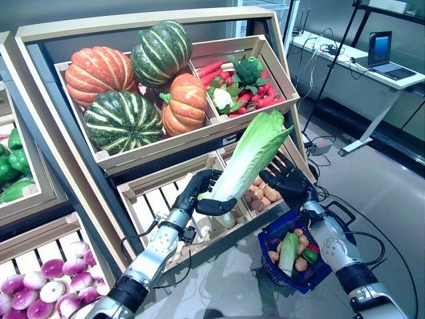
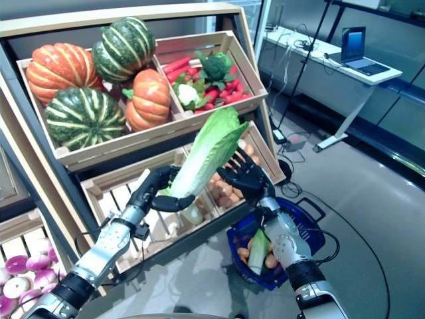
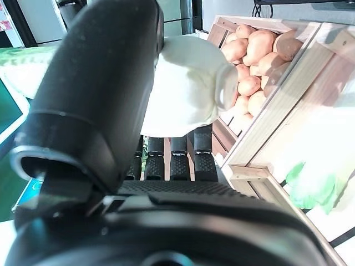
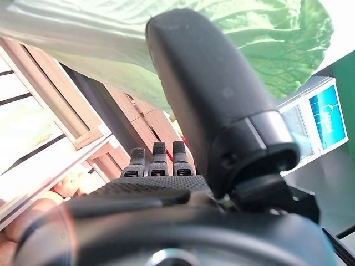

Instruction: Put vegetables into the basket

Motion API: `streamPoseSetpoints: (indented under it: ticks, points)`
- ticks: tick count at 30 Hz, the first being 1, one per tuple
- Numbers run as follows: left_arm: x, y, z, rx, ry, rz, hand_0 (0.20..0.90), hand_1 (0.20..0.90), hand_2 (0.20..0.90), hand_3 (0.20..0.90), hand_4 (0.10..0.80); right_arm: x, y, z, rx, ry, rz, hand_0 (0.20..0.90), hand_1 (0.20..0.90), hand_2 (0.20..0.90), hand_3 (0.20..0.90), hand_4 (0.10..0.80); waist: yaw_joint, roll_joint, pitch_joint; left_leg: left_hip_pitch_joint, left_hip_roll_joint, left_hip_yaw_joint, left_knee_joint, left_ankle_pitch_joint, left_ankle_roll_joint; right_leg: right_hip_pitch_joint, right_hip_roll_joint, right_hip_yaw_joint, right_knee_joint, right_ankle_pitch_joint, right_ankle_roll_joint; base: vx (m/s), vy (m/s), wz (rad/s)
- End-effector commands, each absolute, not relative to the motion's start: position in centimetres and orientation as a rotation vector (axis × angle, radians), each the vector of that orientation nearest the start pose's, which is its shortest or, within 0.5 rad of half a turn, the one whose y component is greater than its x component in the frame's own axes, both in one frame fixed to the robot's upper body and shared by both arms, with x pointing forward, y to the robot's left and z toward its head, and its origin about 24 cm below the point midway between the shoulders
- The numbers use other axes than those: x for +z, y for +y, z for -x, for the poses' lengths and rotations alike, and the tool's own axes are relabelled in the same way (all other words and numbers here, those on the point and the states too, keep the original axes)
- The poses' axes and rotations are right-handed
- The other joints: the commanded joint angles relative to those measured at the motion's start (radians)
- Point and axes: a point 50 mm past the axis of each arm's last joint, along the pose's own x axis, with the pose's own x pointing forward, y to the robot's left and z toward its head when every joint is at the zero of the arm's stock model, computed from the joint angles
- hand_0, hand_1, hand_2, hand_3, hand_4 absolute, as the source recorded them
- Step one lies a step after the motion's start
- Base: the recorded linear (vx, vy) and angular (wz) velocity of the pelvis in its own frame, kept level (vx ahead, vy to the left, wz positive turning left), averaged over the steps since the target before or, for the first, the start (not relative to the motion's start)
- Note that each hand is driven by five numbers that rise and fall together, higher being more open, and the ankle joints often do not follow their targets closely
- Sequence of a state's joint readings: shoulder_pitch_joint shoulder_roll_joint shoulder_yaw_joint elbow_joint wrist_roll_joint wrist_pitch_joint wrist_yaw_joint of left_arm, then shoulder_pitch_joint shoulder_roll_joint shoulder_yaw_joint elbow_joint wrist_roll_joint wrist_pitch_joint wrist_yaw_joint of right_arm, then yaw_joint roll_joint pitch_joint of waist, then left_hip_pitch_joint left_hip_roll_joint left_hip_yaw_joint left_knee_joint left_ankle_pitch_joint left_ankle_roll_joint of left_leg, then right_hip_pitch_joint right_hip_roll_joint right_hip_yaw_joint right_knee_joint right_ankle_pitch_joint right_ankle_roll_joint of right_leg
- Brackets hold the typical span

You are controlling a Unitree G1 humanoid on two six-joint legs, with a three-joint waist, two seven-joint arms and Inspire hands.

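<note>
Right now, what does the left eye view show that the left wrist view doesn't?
The left eye view shows the striped pumpkins, the blue basket standing below the right arm, the right hand and the cabbage's green leaves. Only the left wrist view shows the cabbage's cut stem end up close against the left hand. Both show the napa cabbage and the crate of potatoes.

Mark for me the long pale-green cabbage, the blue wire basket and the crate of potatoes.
Long pale-green cabbage (image 1: 255, 149), left eye view: middle of the leafy part.
Blue wire basket (image 2: 312, 240), right eye view: its far rim.
Wooden crate of brown potatoes (image 3: 252, 50), left wrist view: on the potato pile.
</note>
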State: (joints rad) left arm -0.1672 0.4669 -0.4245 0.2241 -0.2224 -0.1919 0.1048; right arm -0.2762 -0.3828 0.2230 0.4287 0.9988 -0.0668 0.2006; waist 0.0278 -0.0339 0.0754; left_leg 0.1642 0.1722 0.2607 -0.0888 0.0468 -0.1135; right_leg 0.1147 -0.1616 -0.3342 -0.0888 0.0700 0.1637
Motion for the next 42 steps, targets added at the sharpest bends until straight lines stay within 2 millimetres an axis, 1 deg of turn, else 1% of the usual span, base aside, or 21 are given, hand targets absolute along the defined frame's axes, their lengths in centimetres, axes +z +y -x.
streamPoseSetpoints:
  ticks: [1,5,8,9,10,12,14,18,21,23,24,27,31,32,35,38,40,42]
  points:
    - [11.7,10.0,-28.4,-0.525,-0.488,-0.326,0.300,0.300,0.300,0.300,0.400,10.4,-16.6,-34.3,0.317,-0.123,-0.613,0.900,0.900,0.900,0.900,0.800,0.015,-0.006,-0.047,0.003,-0.010,-0.012,0.007,-0.048,0.012,0.043,-0.044,-0.009,0.002,-0.007,-0.001,0.000,0.000,0.00]
    - [12.0,9.3,-28.1,-0.564,-0.520,-0.354,0.300,0.300,0.300,0.300,0.400,10.2,-16.3,-34.3,0.339,-0.104,-0.645,0.900,0.900,0.900,0.900,0.800,0.012,-0.006,-0.047,0.005,-0.009,-0.012,0.006,-0.050,0.011,0.044,-0.045,-0.008,0.002,-0.008,0.000,0.000,0.000,0.00]
    - [12.1,8.9,-28.0,-0.600,-0.530,-0.343,0.300,0.300,0.300,0.300,0.400,10.3,-15.9,-34.4,0.384,-0.112,-0.702,0.900,0.900,0.900,0.900,0.800,0.011,-0.006,-0.048,0.006,-0.010,-0.014,0.005,-0.051,0.011,0.045,-0.046,-0.008,0.002,-0.009,0.001,0.000,0.000,0.00]
    - [12.1,8.7,-27.9,-0.619,-0.530,-0.334,0.300,0.300,0.300,0.300,0.400,10.6,-15.4,-34.3,0.448,-0.116,-0.776,0.900,0.900,0.900,0.900,0.800,0.011,-0.007,-0.049,0.007,-0.011,-0.014,0.005,-0.053,0.011,0.046,-0.045,-0.007,0.002,-0.010,0.002,0.000,0.000,0.00]
    - [12.0,8.7,-27.9,-0.630,-0.532,-0.335,0.300,0.300,0.300,0.300,0.400,10.5,-15.2,-34.1,0.483,-0.117,-0.806,0.900,0.900,0.900,0.900,0.800,0.011,-0.007,-0.049,0.009,-0.011,-0.014,0.006,-0.054,0.011,0.048,-0.045,-0.008,0.002,-0.012,0.002,0.000,0.000,0.00]
    - [12.1,8.7,-27.8,-0.639,-0.542,-0.348,0.300,0.300,0.300,0.300,0.400,10.5,-15.0,-34.1,0.504,-0.110,-0.824,0.900,0.900,0.900,0.900,0.800,0.012,-0.007,-0.049,0.010,-0.011,-0.015,0.007,-0.055,0.010,0.049,-0.046,-0.009,0.002,-0.013,0.002,0.000,0.000,0.00]
    - [12.1,8.7,-27.7,-0.644,-0.550,-0.355,0.300,0.300,0.300,0.300,0.400,10.4,-15.1,-34.1,0.486,-0.109,-0.808,0.900,0.900,0.900,0.900,0.800,0.012,-0.007,-0.049,0.011,-0.011,-0.016,0.007,-0.055,0.010,0.050,-0.046,-0.010,0.003,-0.013,0.002,0.000,0.000,0.00]
    - [12.4,8.5,-27.6,-0.656,-0.574,-0.383,0.300,0.300,0.300,0.300,0.400,11.0,-15.6,-34.6,0.436,-0.118,-0.792,0.900,0.900,0.900,0.900,0.800,0.013,-0.009,-0.051,0.010,-0.010,-0.019,0.003,-0.054,0.007,0.051,-0.046,-0.011,0.002,-0.013,0.003,0.000,0.000,0.00]
    - [12.5,8.1,-27.5,-0.682,-0.576,-0.384,0.300,0.300,0.300,0.300,0.400,12.0,-14.9,-34.7,0.487,-0.158,-0.863,0.900,0.900,0.900,0.900,0.800,0.010,-0.008,-0.053,0.009,-0.010,-0.019,0.002,-0.054,0.006,0.048,-0.046,-0.008,0.002,-0.011,0.005,0.000,0.000,0.00]
    - [12.3,7.9,-27.5,-0.714,-0.550,-0.347,0.300,0.300,0.300,0.300,0.400,12.8,-14.6,-34.7,0.524,-0.200,-0.875,0.900,0.900,0.900,0.900,0.800,0.008,-0.007,-0.054,0.009,-0.011,-0.019,0.002,-0.054,0.007,0.047,-0.046,-0.006,0.002,-0.011,0.006,0.000,0.000,0.00]
    - [12.2,7.9,-27.5,-0.717,-0.547,-0.343,0.300,0.300,0.300,0.300,0.400,12.9,-14.5,-34.7,0.527,-0.204,-0.877,0.900,0.900,0.900,0.900,0.800,0.008,-0.007,-0.054,0.009,-0.011,-0.019,0.002,-0.054,0.006,0.047,-0.046,-0.006,0.002,-0.011,0.006,0.000,0.000,0.00]
    - [11.2,7.4,-27.2,-0.795,-0.457,-0.258,0.300,0.300,0.300,0.300,0.400,14.3,-13.9,-34.8,0.589,-0.277,-0.891,0.900,0.900,0.900,0.900,0.800,0.011,-0.005,-0.054,0.007,-0.012,-0.021,0.002,-0.055,0.007,0.046,-0.047,-0.006,0.002,-0.010,0.006,-0.012,0.001,0.00]
    - [10.3,6.9,-26.9,-0.858,-0.391,-0.209,0.300,0.300,0.300,0.300,0.400,15.5,-13.9,-35.1,0.635,-0.325,-0.876,0.900,0.900,0.900,0.900,0.800,0.014,-0.004,-0.053,0.007,-0.012,-0.021,0.002,-0.055,0.005,0.047,-0.047,-0.007,0.002,-0.011,0.007,-0.016,0.000,0.00]
    - [9.9,6.8,-26.8,-0.879,-0.353,-0.172,0.300,0.300,0.300,0.300,0.400,16.2,-13.9,-35.2,0.654,-0.348,-0.857,0.900,0.900,0.900,0.900,0.800,0.015,-0.004,-0.053,0.007,-0.012,-0.022,0.002,-0.056,0.005,0.047,-0.047,-0.007,0.002,-0.012,0.007,0.000,0.000,0.00]
    - [9.2,6.8,-26.7,-0.919,-0.285,-0.097,0.300,0.300,0.300,0.300,0.400,17.3,-13.9,-35.4,0.708,-0.383,-0.848,0.900,0.900,0.900,0.900,0.800,0.019,-0.004,-0.054,0.007,-0.013,-0.025,0.001,-0.057,0.007,0.048,-0.046,-0.007,0.002,-0.013,0.006,-0.022,-0.004,0.00]
    - [8.0,6.3,-26.1,-0.991,-0.201,-0.014,0.300,0.300,0.300,0.300,0.400,18.0,-13.9,-35.3,0.798,-0.399,-0.807,0.900,0.900,0.900,0.900,0.800,0.023,-0.006,-0.057,0.006,-0.013,-0.027,0.001,-0.059,0.007,0.047,-0.046,-0.008,0.002,-0.013,0.006,-0.011,-0.005,0.00]
    - [7.6,6.1,-25.9,-1.015,-0.175,0.003,0.300,0.300,0.300,0.300,0.400,18.3,-13.9,-35.4,0.822,-0.404,-0.781,0.900,0.900,0.900,0.900,0.800,0.025,-0.006,-0.059,0.005,-0.013,-0.029,0.001,-0.059,0.007,0.047,-0.046,-0.008,0.002,-0.013,0.006,0.000,0.000,0.00]
    - [7.1,6.0,-25.5,-1.043,-0.160,-0.010,0.300,0.300,0.300,0.300,0.400,18.8,-14.0,-35.5,0.839,-0.411,-0.698,0.900,0.900,0.900,0.900,0.800,0.028,-0.007,-0.061,0.004,-0.012,-0.030,0.001,-0.059,0.006,0.048,-0.047,-0.009,0.002,-0.014,0.007,0.000,0.000,0.00]
